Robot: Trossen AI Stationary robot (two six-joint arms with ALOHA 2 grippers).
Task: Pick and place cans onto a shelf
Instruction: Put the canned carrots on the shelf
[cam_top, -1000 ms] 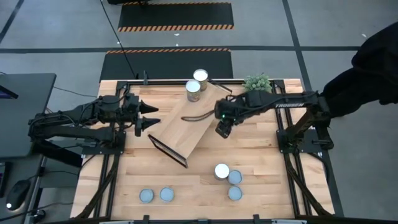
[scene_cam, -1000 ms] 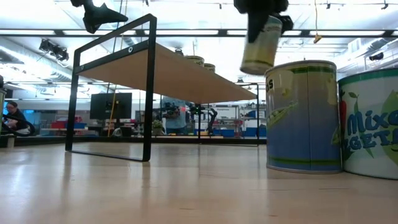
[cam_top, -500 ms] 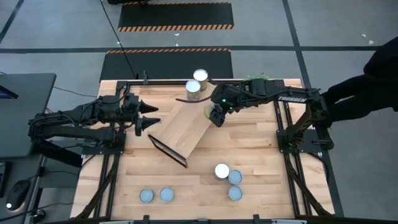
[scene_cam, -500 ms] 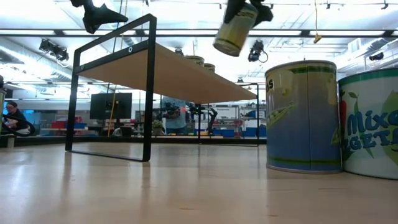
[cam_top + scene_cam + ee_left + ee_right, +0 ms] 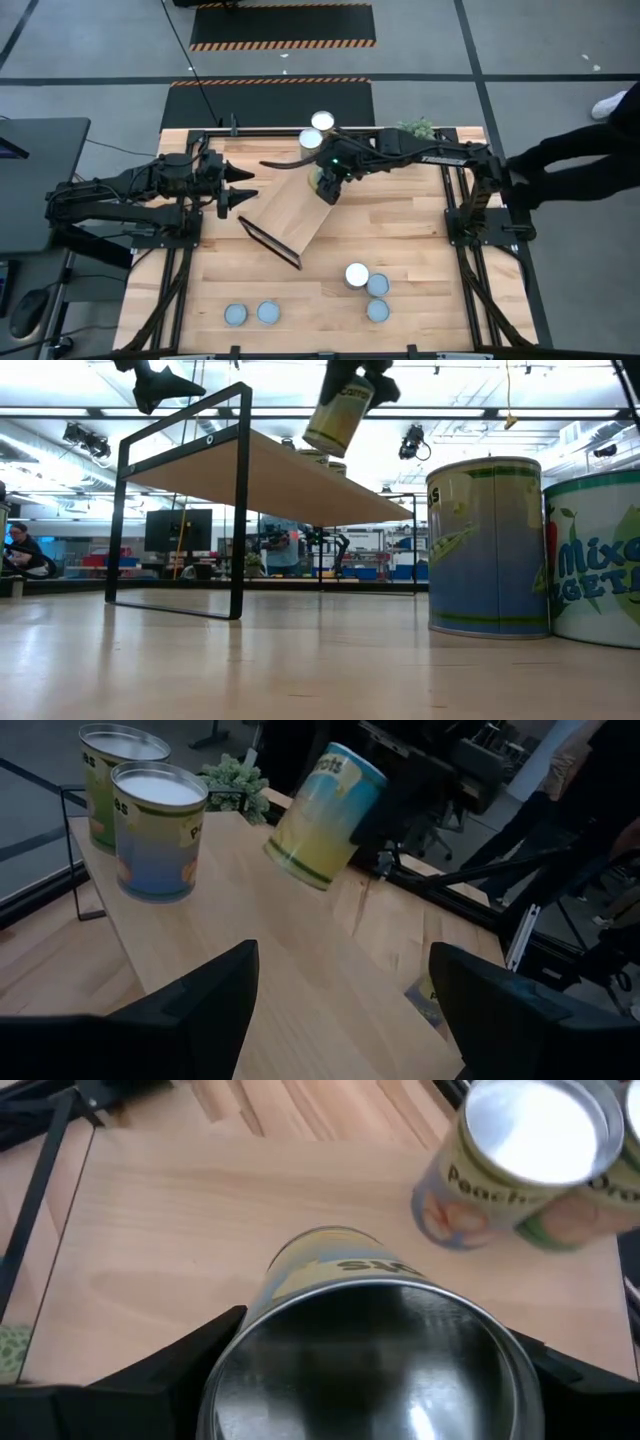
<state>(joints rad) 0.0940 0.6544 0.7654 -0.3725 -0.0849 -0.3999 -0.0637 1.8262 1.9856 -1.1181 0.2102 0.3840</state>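
Two cans (image 5: 317, 131) already upright on the shelf (image 5: 290, 212), at its 12 o'clock end, touching or nearly so; packed tight at the far end, presumably to leave the rest of the board free for more. Third can (image 5: 339, 415) aloft, clamped in the right gripper (image 5: 327, 184), jaws spread wide around its body. Tilted, not upright, label visible in left wrist view (image 5: 323, 816); bottom edge clear of the board, over the shelf's upper half, just toward 6 o'clock of the two placed cans. Tilt likely from the arm reaching across from 3 o'clock; needs levelling before set-down or risk of tipping onto the neighbours.

Shelf lying diagonally on the counter (image 5: 420, 240), long axis running from about 1 o'clock to 7 o'clock, black frame legs at the ends.

Left gripper (image 5: 244, 189) parked at 9 o'clock of the shelf, just off its edge, jaws wide apart and empty. Idle, kept out of the right arm's path.

Remaining stock on the counter: three cans (image 5: 367, 283) clustered at about 5 o'clock, two cans (image 5: 251, 314) side by side at about 7 o'clock. Small plant (image 5: 417, 128) at 1 o'clock.

Judgement: placing step in hand, roughly a third through.
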